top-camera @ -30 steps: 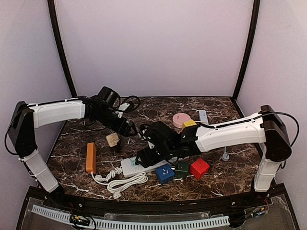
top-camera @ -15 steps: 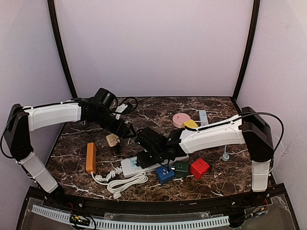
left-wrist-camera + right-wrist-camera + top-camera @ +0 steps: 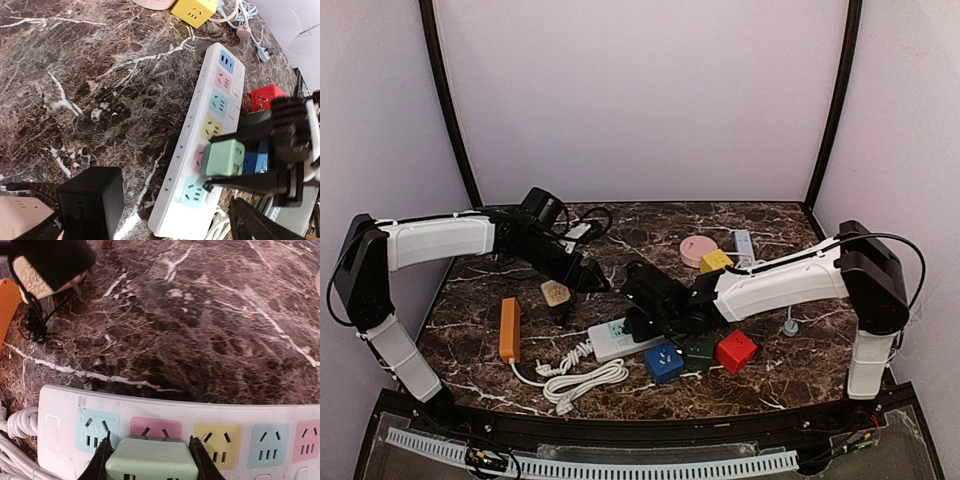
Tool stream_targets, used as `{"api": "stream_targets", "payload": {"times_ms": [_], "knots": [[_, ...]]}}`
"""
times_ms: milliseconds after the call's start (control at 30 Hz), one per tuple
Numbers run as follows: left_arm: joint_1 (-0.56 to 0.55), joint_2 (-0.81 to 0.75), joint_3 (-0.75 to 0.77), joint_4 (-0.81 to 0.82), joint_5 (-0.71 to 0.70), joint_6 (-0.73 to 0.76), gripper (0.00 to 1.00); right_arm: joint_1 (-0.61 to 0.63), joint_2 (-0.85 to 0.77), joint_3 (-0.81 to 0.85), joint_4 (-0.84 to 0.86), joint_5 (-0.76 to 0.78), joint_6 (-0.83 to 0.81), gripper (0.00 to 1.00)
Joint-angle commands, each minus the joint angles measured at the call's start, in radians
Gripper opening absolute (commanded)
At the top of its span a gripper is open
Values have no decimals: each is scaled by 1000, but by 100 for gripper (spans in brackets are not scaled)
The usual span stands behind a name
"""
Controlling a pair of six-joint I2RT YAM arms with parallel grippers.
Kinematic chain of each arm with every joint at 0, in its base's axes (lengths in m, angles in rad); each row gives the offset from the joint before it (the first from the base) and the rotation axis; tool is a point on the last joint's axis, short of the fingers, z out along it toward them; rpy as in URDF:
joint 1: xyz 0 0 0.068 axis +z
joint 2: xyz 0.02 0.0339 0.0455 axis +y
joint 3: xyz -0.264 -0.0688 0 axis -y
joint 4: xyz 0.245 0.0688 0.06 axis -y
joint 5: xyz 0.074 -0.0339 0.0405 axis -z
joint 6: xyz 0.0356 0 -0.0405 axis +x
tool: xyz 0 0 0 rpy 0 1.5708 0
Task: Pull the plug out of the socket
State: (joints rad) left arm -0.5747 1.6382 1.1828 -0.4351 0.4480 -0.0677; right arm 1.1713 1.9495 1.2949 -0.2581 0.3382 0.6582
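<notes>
The right gripper is clamped on the green plug, one finger on each of its opposite sides. That square, side-on hold suits a straight pull away from the face of the white power strip rather than a twist. The plug sits over the pink socket, second from the cable end of the strip. The pictures do not settle whether its pins are still seated or already partly out.

The strip lies flat on the table with nothing pinning it, so a pull may well drag it up with the plug. That is probably why the left gripper hangs just off the strip's cable end, on the side away from the coloured cubes. Its fingers stand apart and hold nothing, and it is near enough to press the strip down if needed. A bundled black cable is near that end of the strip, below the left gripper.
</notes>
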Motion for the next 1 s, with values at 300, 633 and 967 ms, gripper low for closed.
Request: {"api": "stream_targets", "payload": {"times_ms": [300,633,967], "knots": [[-2,79,11,-25,182,-20,99,-50,-206,-178,436,15,-93,0],[-35,117,44,-78,277,16,88,-49,-233,-215,499,77,-101,0],[-37,128,47,-68,312,6,45,-42,-244,-232,517,103,-127,0]]}}
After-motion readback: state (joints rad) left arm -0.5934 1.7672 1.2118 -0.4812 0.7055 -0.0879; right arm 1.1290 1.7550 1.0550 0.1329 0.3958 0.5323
